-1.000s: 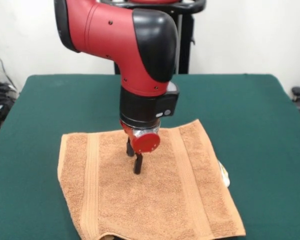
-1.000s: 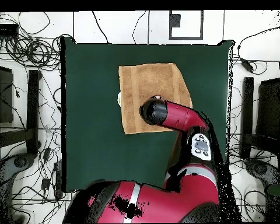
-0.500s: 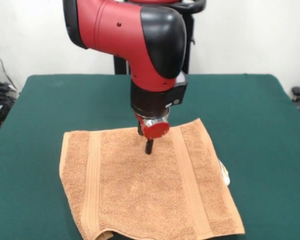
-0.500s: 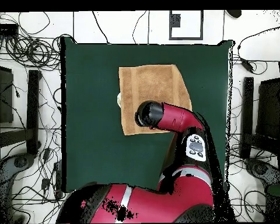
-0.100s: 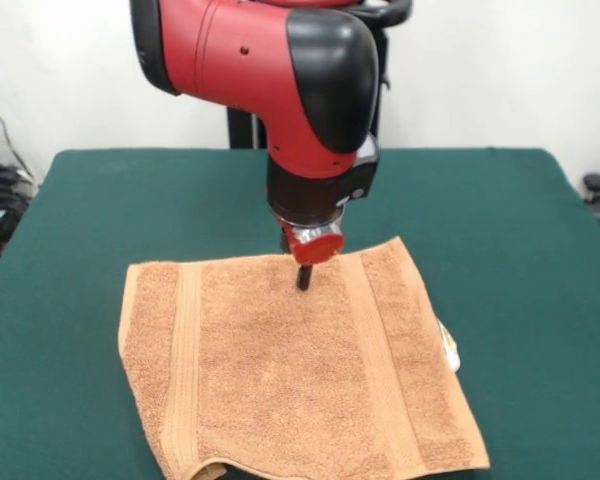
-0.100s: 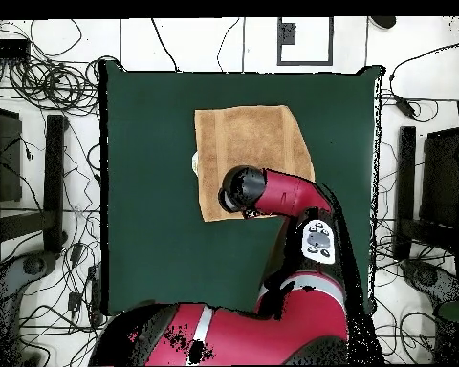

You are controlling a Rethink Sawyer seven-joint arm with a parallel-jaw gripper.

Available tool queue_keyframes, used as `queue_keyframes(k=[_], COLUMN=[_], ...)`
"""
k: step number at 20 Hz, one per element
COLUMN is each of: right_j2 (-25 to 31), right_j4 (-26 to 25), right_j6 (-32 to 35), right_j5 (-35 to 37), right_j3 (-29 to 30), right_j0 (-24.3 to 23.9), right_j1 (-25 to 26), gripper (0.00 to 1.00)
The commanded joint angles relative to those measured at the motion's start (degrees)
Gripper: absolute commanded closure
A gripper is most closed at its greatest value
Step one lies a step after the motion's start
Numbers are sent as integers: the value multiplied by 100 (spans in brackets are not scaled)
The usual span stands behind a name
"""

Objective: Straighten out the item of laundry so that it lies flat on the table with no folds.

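The orange-tan terry towel [image 5: 290, 365] lay nearly flat on your dark green felt table [image 5: 500, 210], one near corner curled under, while the black gripper [image 5: 303, 278] hovered over its far edge, its fingers open.

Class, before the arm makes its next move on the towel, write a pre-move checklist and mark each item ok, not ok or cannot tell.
1. Towel wholly on the table: cannot tell, its near edge reaches the front view's bottom.
2. Towel's top flat: ok.
3. Near-left corner unfolded: not ok, it curls up.
4. Gripper over the towel's far edge: ok.
5. Gripper open: ok.
6. White tag showing at the towel's right edge: ok.
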Motion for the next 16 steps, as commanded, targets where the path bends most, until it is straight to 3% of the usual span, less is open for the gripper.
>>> queue_keyframes(k=[1,6,10,16], right_j2=[606,176,197,460], right_j4=[-117,-630,-909,-1172], right_j6=[-297,-268,-736,-1137], right_j5=[772,263,705,1497], right_j3=[339,-39,-370,-1293], right_j0=[0,335,309,218], right_j1=[486,499,-5,-236], gripper=[0,0,0,0])
